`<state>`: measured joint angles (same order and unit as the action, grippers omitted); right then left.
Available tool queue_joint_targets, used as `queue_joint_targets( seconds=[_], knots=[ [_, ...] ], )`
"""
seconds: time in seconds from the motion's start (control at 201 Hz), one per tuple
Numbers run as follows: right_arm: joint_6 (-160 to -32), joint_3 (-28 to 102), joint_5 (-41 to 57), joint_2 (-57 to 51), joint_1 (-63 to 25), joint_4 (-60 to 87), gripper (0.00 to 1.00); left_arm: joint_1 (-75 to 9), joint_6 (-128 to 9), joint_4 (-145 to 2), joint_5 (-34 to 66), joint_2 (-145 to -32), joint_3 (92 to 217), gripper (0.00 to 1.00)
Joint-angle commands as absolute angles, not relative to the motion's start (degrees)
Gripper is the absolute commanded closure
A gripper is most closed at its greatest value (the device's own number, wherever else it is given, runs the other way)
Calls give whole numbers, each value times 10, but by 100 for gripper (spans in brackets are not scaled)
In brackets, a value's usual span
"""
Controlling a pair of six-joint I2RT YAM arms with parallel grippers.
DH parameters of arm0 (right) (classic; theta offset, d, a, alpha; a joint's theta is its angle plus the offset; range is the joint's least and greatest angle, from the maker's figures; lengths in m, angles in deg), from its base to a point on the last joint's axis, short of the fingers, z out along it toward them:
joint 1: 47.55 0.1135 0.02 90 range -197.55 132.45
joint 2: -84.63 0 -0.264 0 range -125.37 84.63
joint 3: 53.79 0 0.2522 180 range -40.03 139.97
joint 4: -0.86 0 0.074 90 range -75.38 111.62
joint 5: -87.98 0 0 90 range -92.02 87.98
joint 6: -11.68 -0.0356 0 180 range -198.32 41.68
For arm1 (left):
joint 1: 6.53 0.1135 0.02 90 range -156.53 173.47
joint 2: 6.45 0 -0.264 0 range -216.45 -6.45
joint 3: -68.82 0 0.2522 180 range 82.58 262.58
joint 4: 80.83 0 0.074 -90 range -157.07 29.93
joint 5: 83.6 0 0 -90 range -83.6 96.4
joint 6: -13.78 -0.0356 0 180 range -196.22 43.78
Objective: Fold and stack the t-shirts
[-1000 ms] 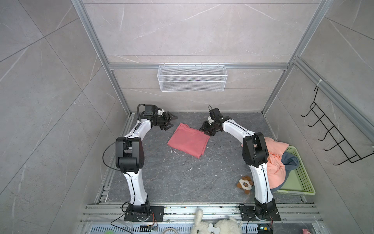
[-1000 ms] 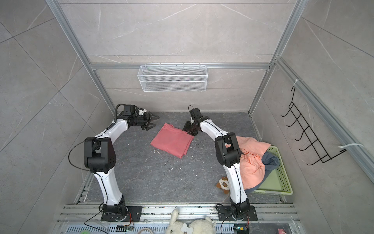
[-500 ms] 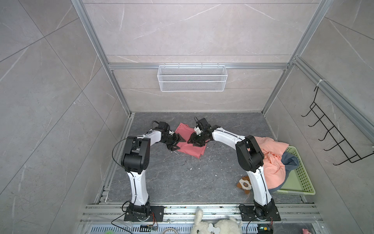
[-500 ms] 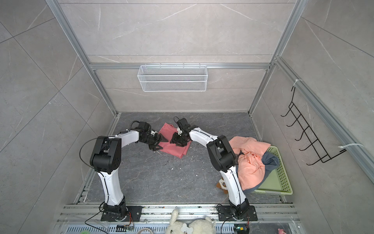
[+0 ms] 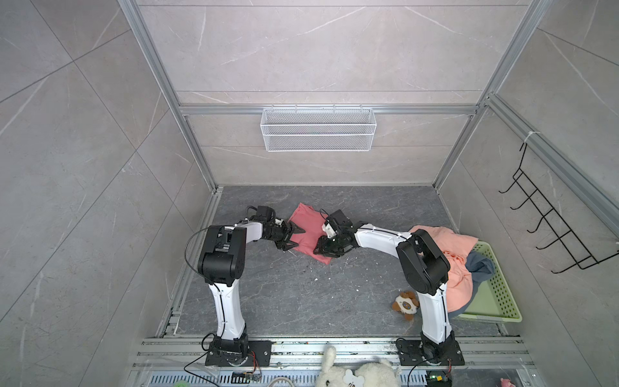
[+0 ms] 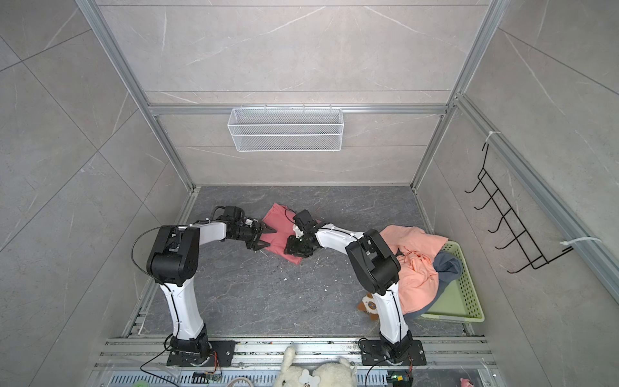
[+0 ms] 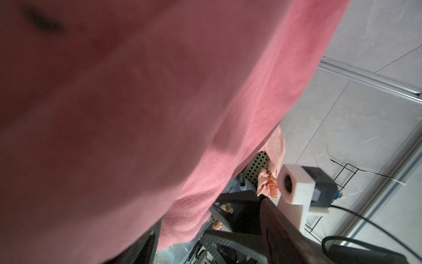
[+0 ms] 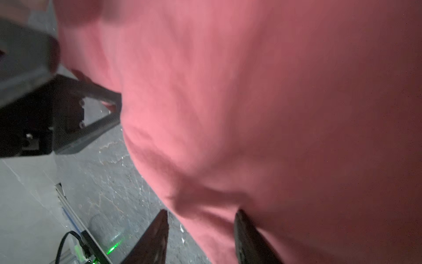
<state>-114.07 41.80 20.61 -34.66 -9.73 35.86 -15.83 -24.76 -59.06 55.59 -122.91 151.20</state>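
The red t-shirt (image 5: 308, 234) (image 6: 279, 231) lies folded flat on the dark floor (image 5: 301, 295), between the two grippers. The left gripper (image 5: 296, 239) (image 6: 268, 239) is at one side edge of the red t-shirt. Its jaws stand wide apart and pinch nothing. The right gripper (image 5: 321, 252) (image 6: 292, 249) is low over the opposite side. Its jaws are also apart, with the cloth edge in the gap, not squeezed.

The right gripper hides the part of the red t-shirt under it. Both wrist views are filled with red cloth (image 7: 159, 114) (image 8: 251, 114). It is blurry there, so folds are hard to see.

Well apart from the red t-shirt, past the right arm (image 5: 422, 261), sits the green basket (image 5: 499, 291). The peach t-shirt (image 5: 449, 241) spills over the basket rim, and the arm covers part of it. The blue-grey t-shirt (image 5: 480, 266) mostly hides under the peach one. The plush toy (image 5: 406, 303) lies on the floor well apart from the red t-shirt, and in a top view the arm cuts part of it off.

From the red t-shirt toward the arm bases the floor is bare and wide. A thinner bare strip runs from it to the back wall (image 5: 318, 167).
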Motion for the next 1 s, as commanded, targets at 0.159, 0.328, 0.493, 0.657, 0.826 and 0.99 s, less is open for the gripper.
queue_joint_targets(
  seconds=[0.159, 0.328, 0.493, 0.657, 0.826, 0.99],
  knots=[
    [-1059, 397, 116, -322, -41, 434, 52, -160, -197, -642, 506, -1247, 1490, 28],
    [-1076, 372, 108, -331, -40, 421, 55, -159, -204, -643, 508, -1225, 1479, 28],
    [-1093, 333, 115, -312, -39, 395, 55, -156, -226, -629, 515, -1194, 1496, 28],
    [-1095, 313, 107, -298, -39, 394, 55, -156, -214, -642, 538, -1176, 1514, 28],
    [-1104, 309, 103, -297, -39, 388, 55, -171, -192, -643, 558, -1169, 1520, 28],
    [-1108, 315, 104, -303, -39, 390, 55, -211, -187, -644, 570, -1173, 1501, 28]
  ],
)
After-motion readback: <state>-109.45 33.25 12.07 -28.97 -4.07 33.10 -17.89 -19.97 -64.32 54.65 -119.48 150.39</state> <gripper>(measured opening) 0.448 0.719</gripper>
